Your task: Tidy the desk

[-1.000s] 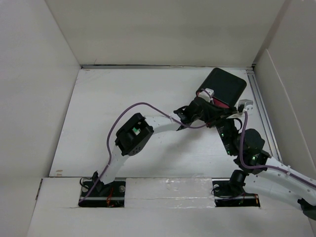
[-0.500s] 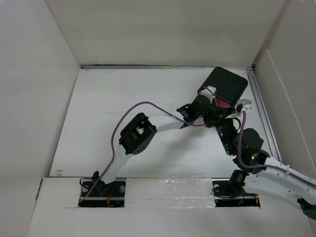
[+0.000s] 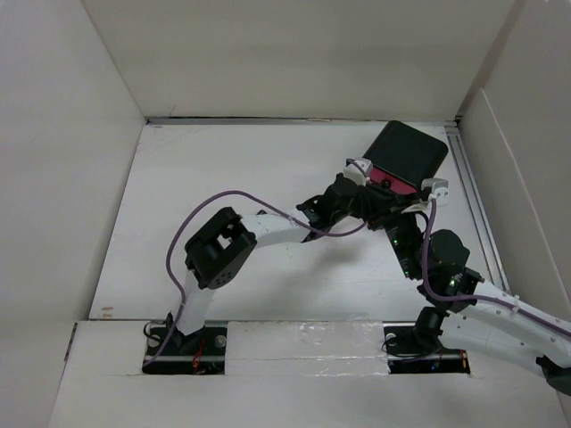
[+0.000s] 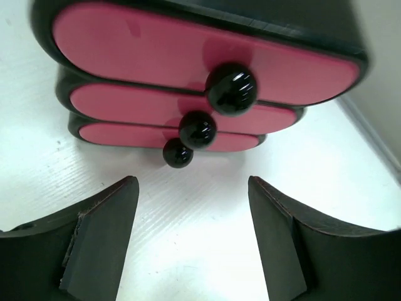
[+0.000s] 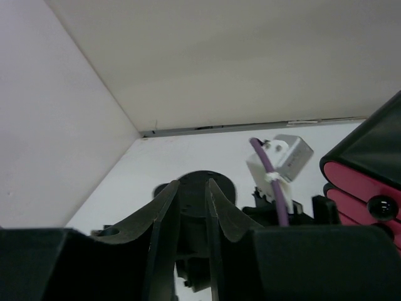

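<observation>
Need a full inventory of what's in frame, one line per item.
desk: 1, white, floor of the enclosure
box: 1, black, far right corner of the desk
drawers: 3, pink, stacked in the box front
knobs: 3, black, one per drawer
walls: 3, white, around the desk
cables: 2, purple, one along each arm
arms: 2, white and black, bases at near edge, reaching to the box
left gripper: 1, black, open, facing the knobs
right gripper: 1, black, slightly open, empty, beside the box

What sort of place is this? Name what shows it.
Probably a robot test cell: blank white panels box in the desk, a left arm and right arm are bolted at its near edge, and a small black box with pink drawers stands on it.
</observation>
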Controlling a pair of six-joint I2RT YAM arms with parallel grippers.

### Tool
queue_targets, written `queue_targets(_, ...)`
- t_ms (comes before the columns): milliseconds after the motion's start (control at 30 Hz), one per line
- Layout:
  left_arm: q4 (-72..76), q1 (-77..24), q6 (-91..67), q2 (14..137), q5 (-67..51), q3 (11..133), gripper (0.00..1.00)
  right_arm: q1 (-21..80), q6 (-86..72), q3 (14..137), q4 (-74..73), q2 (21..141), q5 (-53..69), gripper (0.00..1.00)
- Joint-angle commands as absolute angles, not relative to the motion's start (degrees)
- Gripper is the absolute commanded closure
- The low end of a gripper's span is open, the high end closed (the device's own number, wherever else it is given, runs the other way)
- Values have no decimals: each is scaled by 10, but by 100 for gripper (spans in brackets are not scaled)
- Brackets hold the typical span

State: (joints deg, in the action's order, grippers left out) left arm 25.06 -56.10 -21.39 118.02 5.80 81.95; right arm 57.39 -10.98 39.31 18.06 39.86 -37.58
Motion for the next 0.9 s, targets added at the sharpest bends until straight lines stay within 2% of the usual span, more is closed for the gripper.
queue_targets(0,321,-559,-225,1102,64,783,34,573,-112,408,207,396,-382,72)
queue_targets(133,335,-559,-232,1110,65,755,44,573,-113,409,207,399,-375,73)
queue_targets(167,312,-559,-232,1117,68,761,46,573,-113,409,207,400,-378,76)
queue_targets(200,304,-559,-232,1128,68,768,49,573,-112,409,207,401,-379,86)
queue_targets(267,311,-559,-229,1138,69,772,51,573,-112,412,204,405,-372,97)
queue_targets(400,290,-559,-209,1188,67,811,57,573,-112,414,200,407,-377,100)
queue_targets(467,299,-559,-201,1200,62,829,57,573,-112,413,198,404,-374,95)
queue_targets(567,295,-559,-198,1236,62,865,57,573,-113,405,208,396,-384,78)
queue_targets(867,255,-559,-187,1303,58,940,56,573,-111,410,205,401,-380,72)
